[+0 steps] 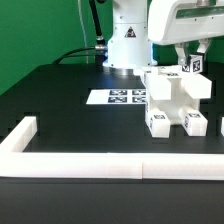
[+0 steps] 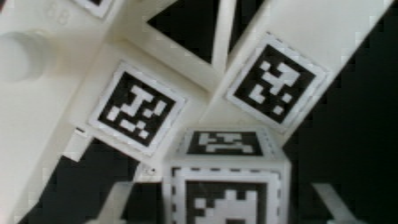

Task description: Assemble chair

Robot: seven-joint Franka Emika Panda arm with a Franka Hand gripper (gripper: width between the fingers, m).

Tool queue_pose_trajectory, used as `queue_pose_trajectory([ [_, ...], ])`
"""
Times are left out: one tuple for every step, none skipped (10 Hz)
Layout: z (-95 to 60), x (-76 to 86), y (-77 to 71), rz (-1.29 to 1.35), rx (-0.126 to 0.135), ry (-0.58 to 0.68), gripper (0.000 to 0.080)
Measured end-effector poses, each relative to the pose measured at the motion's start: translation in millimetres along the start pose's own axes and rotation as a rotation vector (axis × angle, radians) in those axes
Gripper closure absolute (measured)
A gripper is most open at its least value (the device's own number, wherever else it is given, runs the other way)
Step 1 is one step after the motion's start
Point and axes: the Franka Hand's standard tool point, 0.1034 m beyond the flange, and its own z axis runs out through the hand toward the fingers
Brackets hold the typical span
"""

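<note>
**Robot fingers clamped on a tagged block atop a part-built chair, near one side edge of a black tabletop**

A low white border wall (image 1: 90,160) runs along the near edge of the tabletop (image 1: 55,105). At the near corner on the exterior view's left it turns and runs a short way back. The part-built chair (image 1: 172,95), made of white blocky plastic, stands close to the side edge on the exterior view's right. Its squat legs (image 1: 158,123) carry black-and-white square tags and sit near the wall without touching it. None of its legs is cut off by the frame's edge.

The fingers (image 1: 182,55) come down from above and grip a small tagged block (image 1: 190,66) at the top of the chair. In the wrist view, blurred grey shapes press close on either side of that block. Slanted white panels with more tags fill the space beyond it.

The marker board (image 1: 120,97) lies flat toward the middle of the tabletop, just beside the chair on the exterior view's left. It sits in front of the robot's white base (image 1: 125,45), which is at the far edge.

A wide stretch of bare tabletop runs from the marker board to the corner where the wall turns. A narrower bare strip lies between the board and the near wall.

The tabletop is matte black. Behind the far edge hangs a green backdrop (image 1: 40,25).
</note>
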Motion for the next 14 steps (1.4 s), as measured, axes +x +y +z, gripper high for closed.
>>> queue_pose_trajectory([
  [0.0,0.0,0.0,0.068,0.0,0.0,0.0512],
  [0.1,0.0,-0.1,0.131,0.001,0.0,0.0512],
  [0.1,0.0,-0.1,0.216,0.001,0.0,0.0512],
  [0.2,0.0,-0.1,0.271,0.001,0.0,0.0512],
  [0.2,0.0,-0.2,0.327,0.001,0.0,0.0512],
  [0.3,-0.1,-0.2,0.398,0.001,0.0,0.0512],
  [0.3,0.0,-0.3,0.442,0.002,0.0,0.0512],
  [0.4,0.0,-0.4,0.541,0.002,0.0,0.0512],
  [0.5,0.0,-0.4,0.601,0.002,-0.001,0.0512],
  [0.6,0.0,-0.7,0.662,0.003,-0.001,0.0512],
  [0.8,0.3,-1.5,0.769,0.007,-0.001,0.0512],
  [0.9,0.4,-1.7,0.816,0.009,-0.001,0.0512],
  [0.9,0.5,-1.9,0.864,0.01,-0.001,0.0512],
  [0.9,0.6,-2.1,0.926,0.011,-0.002,0.0512],
])
